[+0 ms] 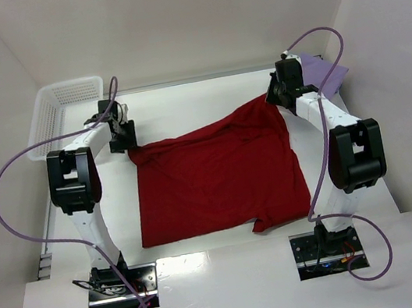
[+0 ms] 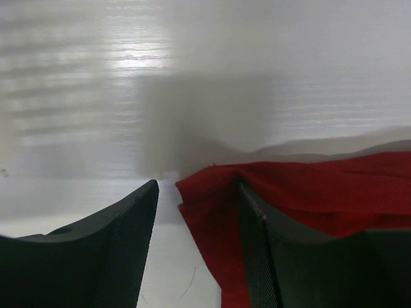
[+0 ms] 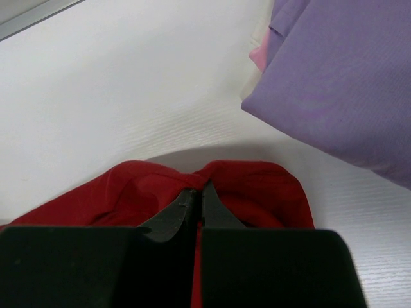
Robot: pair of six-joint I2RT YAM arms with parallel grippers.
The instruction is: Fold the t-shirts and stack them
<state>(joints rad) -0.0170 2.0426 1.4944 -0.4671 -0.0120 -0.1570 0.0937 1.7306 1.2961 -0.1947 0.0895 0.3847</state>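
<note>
A dark red t-shirt (image 1: 218,176) lies spread across the middle of the table, its two far corners drawn outward. My left gripper (image 1: 127,143) is at the far left corner. In the left wrist view it (image 2: 198,186) stands open, and the red corner (image 2: 308,186) lies between the jaws against the right finger (image 2: 257,244). My right gripper (image 1: 276,99) is at the far right corner. In the right wrist view it (image 3: 199,189) is shut on a bunched fold of the red cloth (image 3: 257,186). A folded lavender t-shirt (image 1: 326,70) (image 3: 347,83) lies just beyond it, with a pink edge (image 3: 259,54) under it.
A white mesh basket (image 1: 64,106) stands at the far left against the side wall. White walls close in the table on the left, back and right. The lavender stack fills the far right corner.
</note>
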